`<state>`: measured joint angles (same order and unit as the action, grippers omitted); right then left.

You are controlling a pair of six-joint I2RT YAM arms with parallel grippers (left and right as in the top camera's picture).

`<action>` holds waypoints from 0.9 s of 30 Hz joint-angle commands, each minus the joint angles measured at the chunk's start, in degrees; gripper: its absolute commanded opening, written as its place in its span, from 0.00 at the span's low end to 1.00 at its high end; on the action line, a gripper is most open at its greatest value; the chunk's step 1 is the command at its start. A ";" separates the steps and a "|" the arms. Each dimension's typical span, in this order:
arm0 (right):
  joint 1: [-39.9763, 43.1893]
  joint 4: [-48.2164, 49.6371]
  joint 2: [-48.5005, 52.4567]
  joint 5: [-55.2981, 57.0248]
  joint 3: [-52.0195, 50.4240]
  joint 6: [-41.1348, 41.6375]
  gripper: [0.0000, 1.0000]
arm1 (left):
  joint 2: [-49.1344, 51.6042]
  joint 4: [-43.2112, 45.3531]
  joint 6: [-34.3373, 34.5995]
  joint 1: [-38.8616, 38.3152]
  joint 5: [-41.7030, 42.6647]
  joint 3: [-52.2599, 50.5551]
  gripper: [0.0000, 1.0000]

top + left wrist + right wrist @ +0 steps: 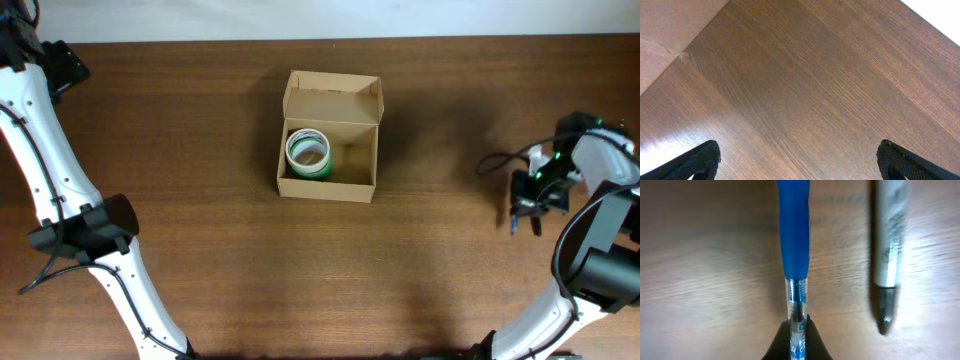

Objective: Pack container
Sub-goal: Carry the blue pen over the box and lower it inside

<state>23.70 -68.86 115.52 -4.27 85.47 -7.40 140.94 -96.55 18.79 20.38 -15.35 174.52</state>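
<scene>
1. The container (pixel 326 188) is a small box of plain tan cardboard. It stands open near the middle of the table (pixel 200 250), slightly towards the far edge, with its flap lid (pixel 332 97) tipped back. A green and white tape roll (pixel 308 152) lies flat in its left part.
2. The left claw (pixel 800 162) is over bare wood well off to the box's left, its fingers spread wide and holding nothing.
3. The right claw (pixel 797 341) is well to the right of the box, down at the table top. It is clamped on the clear barrel of a blue pen (pixel 794 240).
4. A grey marker (pixel 887 255) lies on the wood just beside that pen, roughly parallel to it.
5. The table is dark brown wood with a clear grain. A pale wall (pixel 300 15) runs behind its far edge.
</scene>
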 commanded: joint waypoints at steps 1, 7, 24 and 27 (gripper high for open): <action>-2.89 -4.63 -0.42 -1.77 11.10 0.46 0.04 | -1.68 -0.11 -0.63 0.39 0.17 -0.24 1.00; -13.03 -13.38 -0.46 -3.45 33.81 -0.39 0.04 | -1.68 -0.11 -0.63 0.39 0.15 -0.24 1.00; -52.46 -14.97 2.19 1.97 49.53 -36.70 0.04 | -1.68 -0.11 -0.63 0.39 0.17 -0.24 1.00; -54.69 -15.13 4.33 1.95 49.29 -38.99 0.04 | -1.68 -0.11 -0.63 0.39 0.15 -0.24 1.00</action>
<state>-29.85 -83.70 117.16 -3.88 135.81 -40.34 140.94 -96.62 18.79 20.38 -15.20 174.52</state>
